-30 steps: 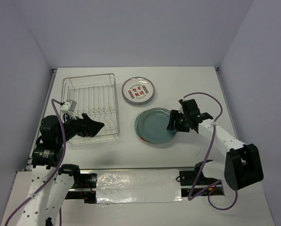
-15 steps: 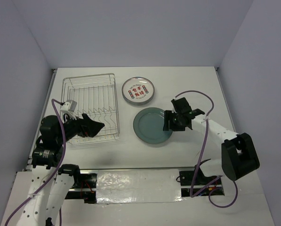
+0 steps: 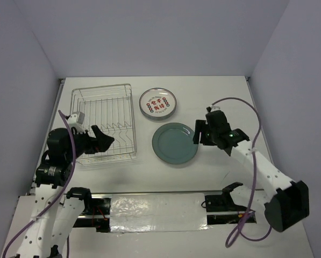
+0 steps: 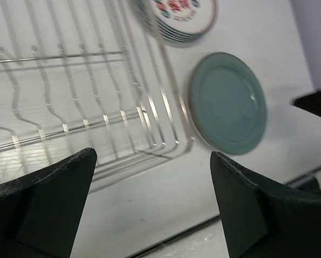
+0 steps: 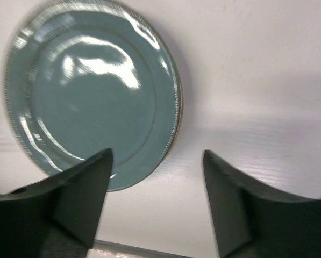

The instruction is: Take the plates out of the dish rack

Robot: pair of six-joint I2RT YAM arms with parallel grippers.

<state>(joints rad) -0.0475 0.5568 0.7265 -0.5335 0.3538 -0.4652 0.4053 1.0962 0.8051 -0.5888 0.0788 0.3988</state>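
Observation:
The silver wire dish rack (image 3: 102, 122) stands at the left with no plates in it; the left wrist view shows its bare prongs (image 4: 69, 107). A stack of white plates with red characters (image 3: 158, 103) (image 4: 179, 19) sits right of the rack. In front of it a plain teal plate (image 3: 175, 143) (image 5: 90, 102) (image 4: 227, 102) lies flat on the table. My right gripper (image 3: 199, 133) (image 5: 155, 156) is open at the teal plate's right rim, holding nothing. My left gripper (image 3: 104, 137) (image 4: 152, 204) is wide open over the rack's near right corner.
The white table (image 3: 225, 97) ends at grey walls behind and on both sides. A silver taped strip (image 3: 160, 204) runs along the near edge between the arm bases. The right arm's purple cable (image 3: 241, 102) loops above the table.
The teal plate, tilted in the right gripper a second ago, now lies flat and free. The right gripper has opened wider and risen. The left gripper pulled back slightly.

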